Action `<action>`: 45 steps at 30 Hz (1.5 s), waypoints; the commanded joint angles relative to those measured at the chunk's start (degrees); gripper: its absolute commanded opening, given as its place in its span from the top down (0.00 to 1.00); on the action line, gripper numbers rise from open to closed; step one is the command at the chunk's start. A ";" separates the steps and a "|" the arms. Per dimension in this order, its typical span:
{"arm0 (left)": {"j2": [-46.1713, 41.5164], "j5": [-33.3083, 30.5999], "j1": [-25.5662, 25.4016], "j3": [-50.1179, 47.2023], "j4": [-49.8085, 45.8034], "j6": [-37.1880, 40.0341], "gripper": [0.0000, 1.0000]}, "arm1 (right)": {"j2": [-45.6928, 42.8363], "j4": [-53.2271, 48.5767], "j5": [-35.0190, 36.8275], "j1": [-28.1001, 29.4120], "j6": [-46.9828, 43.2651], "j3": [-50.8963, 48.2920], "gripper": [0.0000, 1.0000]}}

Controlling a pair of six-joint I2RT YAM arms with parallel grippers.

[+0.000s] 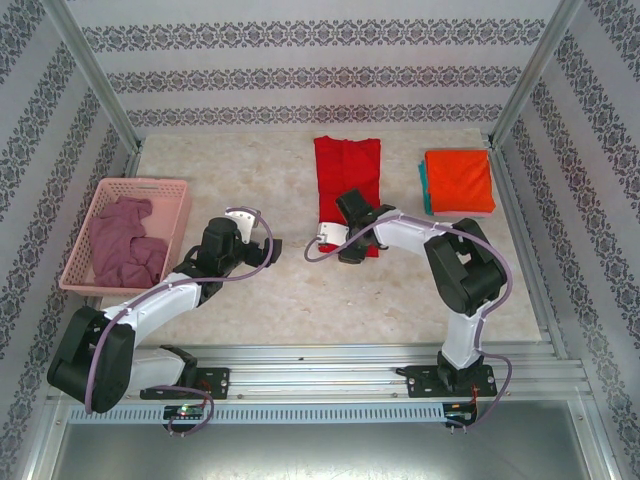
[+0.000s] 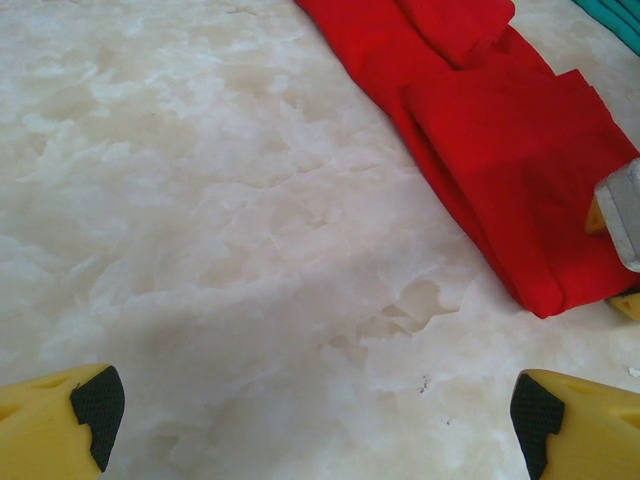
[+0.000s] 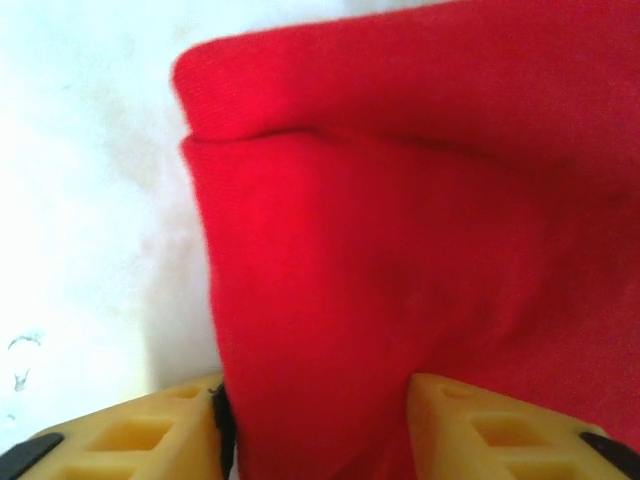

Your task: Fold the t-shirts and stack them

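Straddles near edge of red shirt [image 1: 347, 165] with right gripper [image 3: 315, 420], pinch uncertain. Holds left gripper [image 2: 315, 410] wide apart over tabletop [image 2: 200, 200]. From above: orange shirt [image 1: 460, 180] atop teal shirt [image 1: 423, 185], far-right corner.

Upper centre: red t-shirt [image 1: 347, 172] lies flat, folded into a long narrow strip, layers doubled at its near end. Upper right: orange t-shirt [image 1: 459, 180] folded square, stacked on teal t-shirt [image 1: 423, 187] — teal edge peeks out left. Left: mauve t-shirt [image 1: 125, 245] crumpled, unfolded — inside pink basket [image 1: 140, 184].
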 commanded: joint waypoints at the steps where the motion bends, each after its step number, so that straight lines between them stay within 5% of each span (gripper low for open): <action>1: -0.40 -0.51 0.81 -0.62 0.99 -0.83 0.00 | 1.79 -1.46 -0.24 -0.63 -0.26 1.76 0.61; 4: 0.02 -0.85 0.95 -1.11 2.23 -1.74 0.00 | 2.36 -1.91 1.01 -0.72 -0.66 1.87 0.66; 9: 1.00 -1.20 1.62 -1.90 5.34 -6.20 0.00 | 0.46 -2.78 -1.13 -0.41 0.70 0.89 1.00; 13: 2.84 -0.86 3.43 -1.31 6.63 -16.96 0.00 | -2.47 -4.81 -2.13 1.75 1.66 -1.36 1.00; 23: 18.56 8.39 3.40 8.26 7.35 -28.64 0.00 | -11.84 -8.06 -4.28 9.09 9.84 -9.29 1.00; 41: 47.93 13.31 0.68 43.02 -9.29 -37.89 0.63 | -20.14 -10.00 -6.39 12.05 13.74 -13.08 1.00; 45: 51.54 13.63 0.16 46.78 -9.53 -37.82 0.70 | -19.66 -10.20 -6.61 12.06 13.63 -12.73 1.00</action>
